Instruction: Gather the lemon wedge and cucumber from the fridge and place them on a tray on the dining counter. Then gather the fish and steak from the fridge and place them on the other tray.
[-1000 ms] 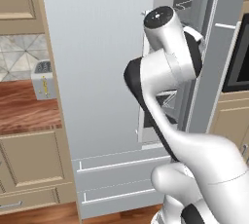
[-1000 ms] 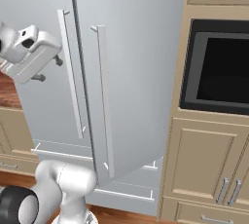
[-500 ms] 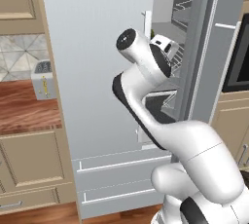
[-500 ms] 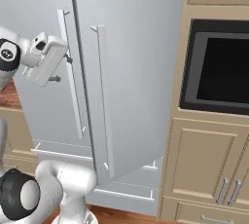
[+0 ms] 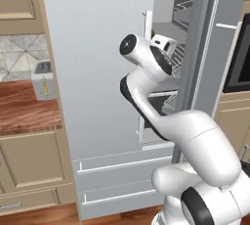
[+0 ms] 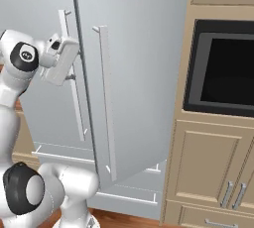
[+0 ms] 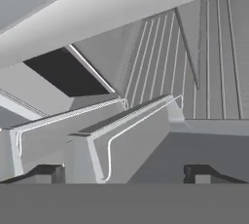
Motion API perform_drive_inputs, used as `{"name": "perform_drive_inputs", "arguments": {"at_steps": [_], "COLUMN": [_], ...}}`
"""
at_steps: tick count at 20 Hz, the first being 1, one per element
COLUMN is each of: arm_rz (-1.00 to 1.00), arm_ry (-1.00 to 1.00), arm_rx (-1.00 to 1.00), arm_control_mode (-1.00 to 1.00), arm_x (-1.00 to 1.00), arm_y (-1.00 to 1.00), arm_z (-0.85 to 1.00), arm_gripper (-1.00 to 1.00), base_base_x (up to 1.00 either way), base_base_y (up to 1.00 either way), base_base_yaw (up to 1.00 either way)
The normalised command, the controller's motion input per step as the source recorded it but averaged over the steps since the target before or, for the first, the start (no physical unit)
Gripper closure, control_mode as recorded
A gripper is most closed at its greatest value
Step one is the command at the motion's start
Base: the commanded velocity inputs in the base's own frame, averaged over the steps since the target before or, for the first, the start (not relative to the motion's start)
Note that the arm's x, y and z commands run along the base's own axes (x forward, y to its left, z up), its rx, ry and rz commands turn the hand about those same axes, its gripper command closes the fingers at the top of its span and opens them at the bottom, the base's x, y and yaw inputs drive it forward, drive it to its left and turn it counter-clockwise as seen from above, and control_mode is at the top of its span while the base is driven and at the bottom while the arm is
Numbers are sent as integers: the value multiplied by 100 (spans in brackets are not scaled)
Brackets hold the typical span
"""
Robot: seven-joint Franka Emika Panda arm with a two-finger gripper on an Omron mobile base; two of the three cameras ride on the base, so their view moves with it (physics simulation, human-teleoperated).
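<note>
right at the bottom of the hand view two dark fingertips (image 7: 46, 173) stand well apart with nothing between them; the gripper (image 7: 121, 174) is spread and empty. just beyond them are two door bins (image 7: 136, 145), white-rimmed, and farther back the ribbed fridge (image 5: 97, 48) interior. from the left base view the gripper reaches into the gap of the one open door (image 6: 134, 73); four handles (image 6: 105, 98) show on the front. the lemon wedge, cucumber, fish and steak are not visible, presumably deeper inside. i judge the wedge small and slick, best pinched across its sides; the cucumber stiff, taken mid-length.
</note>
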Motion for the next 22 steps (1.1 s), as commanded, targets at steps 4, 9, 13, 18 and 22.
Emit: {"name": "perform_drive_inputs", "arguments": {"at_steps": [4,9,13,18,22], "arm_rz": [0,-1,-6,-10,-12], "arm_ry": [3,5,2,3,0], "arm_rx": [-6,-6,-6,-7,-7], "arm_control_mode": [-100,-100,-100,-100,-100], "arm_x": [6,-11,-44,-52,-68], "arm_y": [-45,-44,-37,-46,-61], "arm_z": [0,10,25,34,27], "arm_gripper": [-100,-100,-100,-100,-100], "base_base_x": [0,0,0,0,0], "base_base_y": [0,0,0,0,0], "base_base_yaw": [0,0,0,0,0]}}
